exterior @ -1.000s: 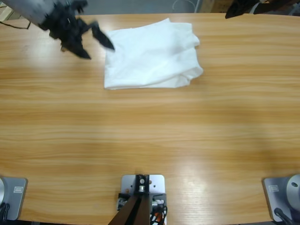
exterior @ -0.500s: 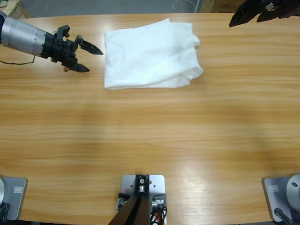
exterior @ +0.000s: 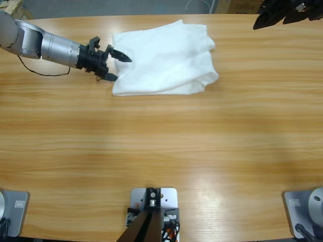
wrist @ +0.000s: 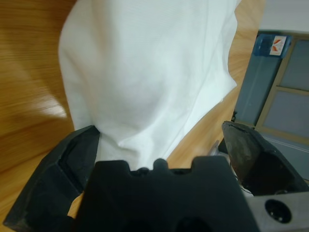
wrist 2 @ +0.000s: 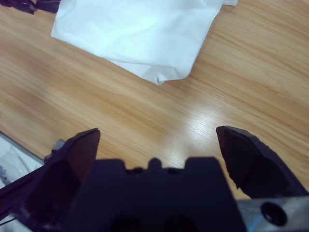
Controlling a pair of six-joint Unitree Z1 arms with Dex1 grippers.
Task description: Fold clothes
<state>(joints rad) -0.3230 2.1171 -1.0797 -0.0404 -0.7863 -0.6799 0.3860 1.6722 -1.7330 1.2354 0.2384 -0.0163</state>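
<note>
1. The table (exterior: 161,146) was the landmark: long, wooden, its near half bare.

2. The shirt (exterior: 162,59) lay on the table's far half, a little left of the middle. It was already folded into a rough rectangle, with layered edges at its right side and a rounded lower right corner. No chest text showed.

3. The left arm (exterior: 48,46) came in from the table's far left edge, reaching toward the shirt.

4. The left gripper (exterior: 115,66) was at the shirt's left edge, jaws spread apart, one over the cloth and one at the lower corner. In the left wrist view the shirt (wrist: 149,72) filled the gap between the jaws. They had not closed on it.

5. The right gripper (exterior: 267,16) hung at the table's far right corner, well apart from the shirt, jaws spread and empty. Its wrist view looked down on the shirt (wrist 2: 140,34) and bare wood.

6. Judged from its look, the shirt was light, soft and limp. It would sag and drag if lifted at one point. The left edge, taken through all layers near a corner, looked the best hold.
</note>
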